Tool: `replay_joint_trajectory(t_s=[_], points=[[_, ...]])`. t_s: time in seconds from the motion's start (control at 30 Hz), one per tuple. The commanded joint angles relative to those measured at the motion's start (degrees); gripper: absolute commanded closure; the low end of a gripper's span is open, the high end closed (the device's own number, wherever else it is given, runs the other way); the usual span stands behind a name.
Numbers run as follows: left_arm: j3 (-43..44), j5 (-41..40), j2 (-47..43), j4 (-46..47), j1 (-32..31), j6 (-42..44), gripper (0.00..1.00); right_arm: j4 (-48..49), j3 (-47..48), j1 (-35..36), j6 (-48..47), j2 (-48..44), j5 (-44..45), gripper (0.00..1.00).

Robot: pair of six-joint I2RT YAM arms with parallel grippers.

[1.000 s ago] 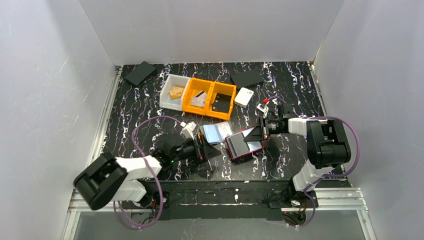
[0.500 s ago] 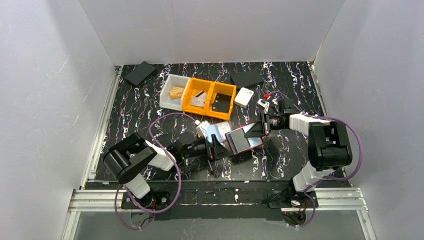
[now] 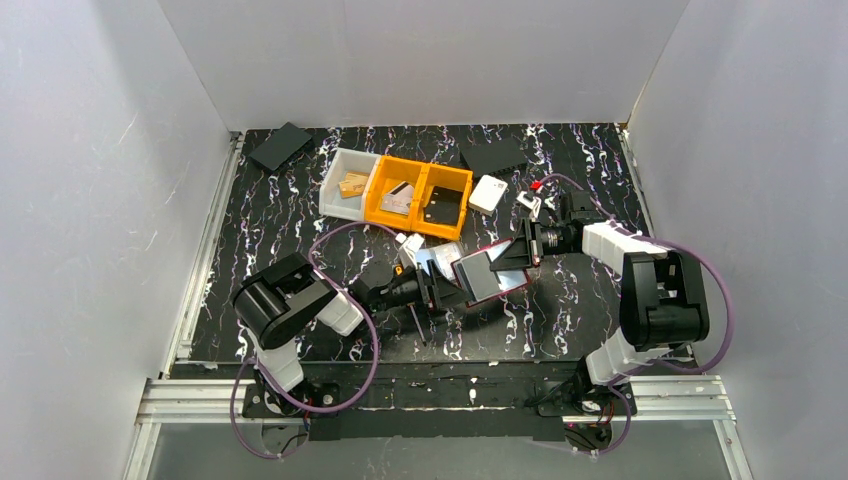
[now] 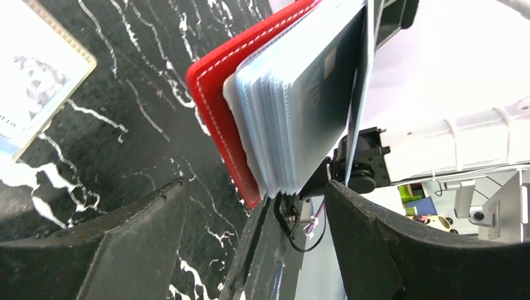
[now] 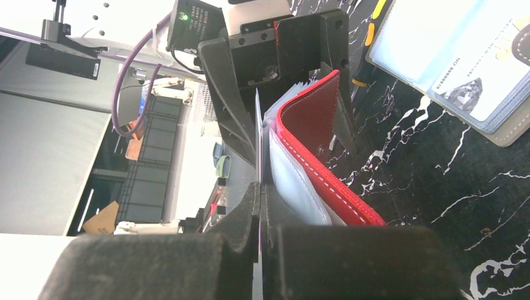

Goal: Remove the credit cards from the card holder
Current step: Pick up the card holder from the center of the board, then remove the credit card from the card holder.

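Where the black, white-veined tabletop (image 3: 280, 230) spreads between white walls, a white bin (image 3: 330, 195) and two orange bins (image 3: 418, 200) stand in a row toward its far side. Near the middle, a red card holder (image 4: 215, 106) is tilted up on edge between the two arms, its clear sleeves fanned out. A second, pale blue holder (image 5: 462, 56) lies flat just beside it. The right gripper (image 5: 259, 187) is pinched tight on one thin sleeve of the red card holder. The left gripper (image 4: 253, 190) faces the holder's free edge with its jaws wide apart, gripping nothing. The credit cards (image 4: 319, 94) sit inside the sleeves, with a grey-blue face showing on the outermost one.
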Motion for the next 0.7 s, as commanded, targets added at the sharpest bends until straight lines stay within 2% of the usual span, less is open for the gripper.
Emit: replay_joint_trajectory(t_s=[0.0, 0.07, 0.2, 0.47, 0.67], points=[[2.46, 1.42, -0.21, 4.66, -0.02, -0.22, 0.23, -0.91, 2.39, 0.04, 0.71, -3.37, -3.53, 0.99], [2.62, 1.85, -0.45, 4.66, -0.05, -0.17, 0.25, -0.63, 2.42, 0.04, 1.36, -3.65, -3.48, 0.99], [3.39, 3.63, -0.33, 4.79, -0.02, -0.67, 0.35, -0.71, 2.77, 0.2, 2.11, -4.06, -3.49, 0.99], [5.42, 6.41, -1.34, 5.41, -0.07, -1.17, 0.4, -1.05, 3.33, 0.31, 3.29, -4.75, -3.48, 0.99], [5.09, 6.71, -2.52, 5.87, 0.07, -2.01, 0.53, -0.68, 3.35, 0.31, 3.36, -4.15, -3.5, 0.99]])
